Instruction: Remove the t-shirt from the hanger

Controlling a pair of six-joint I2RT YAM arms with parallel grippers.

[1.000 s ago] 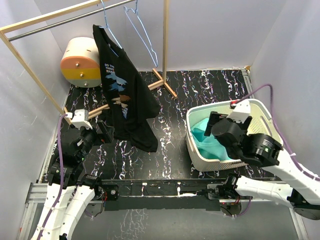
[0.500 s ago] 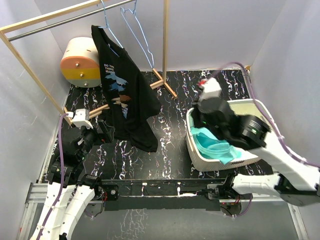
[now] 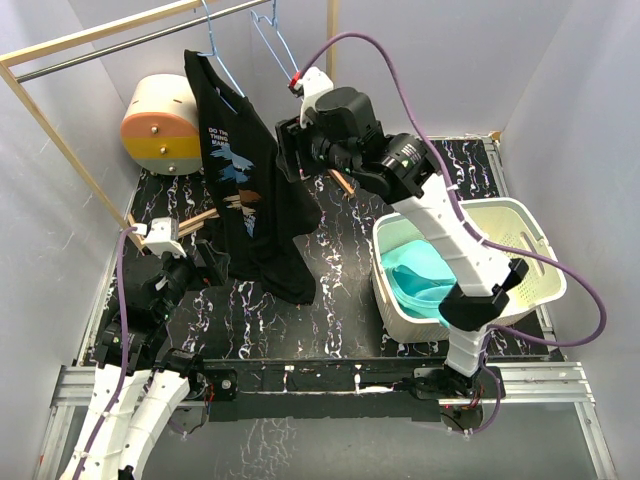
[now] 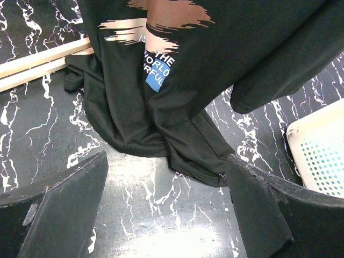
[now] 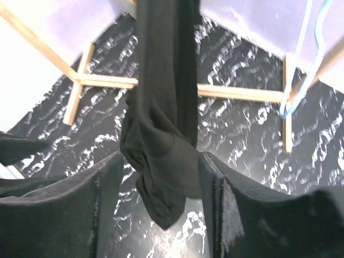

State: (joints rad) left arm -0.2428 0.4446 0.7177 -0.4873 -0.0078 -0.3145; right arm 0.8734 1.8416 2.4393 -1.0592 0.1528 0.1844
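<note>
The black printed t-shirt (image 3: 250,190) hangs on a blue wire hanger (image 3: 212,45) from the rail, its hem draped on the table. My right gripper (image 3: 287,150) is raised beside the shirt's right edge. In the right wrist view it (image 5: 161,183) is open, and the hanging black shirt (image 5: 161,107) shows between its fingers from above. My left gripper (image 3: 215,265) is low by the shirt's hem at the left. It (image 4: 166,209) is open and empty, and the shirt's hem (image 4: 177,123) lies just ahead of it.
A second, bare blue hanger (image 3: 285,60) hangs right of the shirt. The wooden rack's post (image 3: 330,80) and floor bars (image 3: 330,165) stand behind. A white basket (image 3: 520,225) with teal cloth (image 3: 425,280) sits at the right. A cream and orange drum (image 3: 160,125) is at the back left.
My right arm rose out of the basket and swung left and far, up to the shirt's right side. The left arm and the shirt have not moved.
</note>
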